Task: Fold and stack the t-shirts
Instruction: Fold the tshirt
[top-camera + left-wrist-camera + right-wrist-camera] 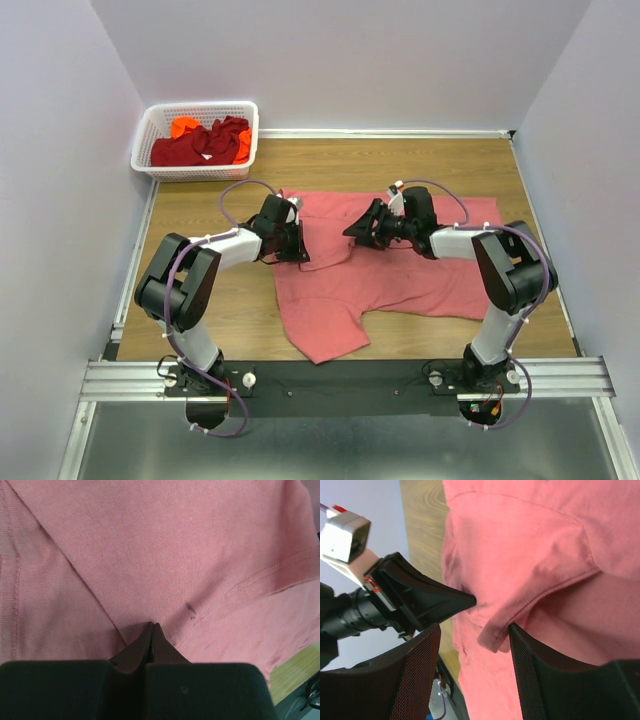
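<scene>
The large salmon-pink t-shirt (400,280) lies spread on the wooden table, with its left part bunched up. My left gripper (295,248) is shut on a fold of it near the left edge. In the left wrist view the jaws (152,626) meet on the cloth (175,540). My right gripper (356,226) is open over the shirt's upper middle. In the right wrist view (475,630) a hemmed flap of the shirt (530,545) hangs between the fingers, against the right finger (520,650). The dark red shirt (190,150) and the bright orange shirt (185,126) lie in the basket.
The white lattice basket (200,106) stands at the far left corner of the table. Grey walls close in the left, right and back sides. The left gripper's black fingers (430,600) show close to my right gripper in the right wrist view.
</scene>
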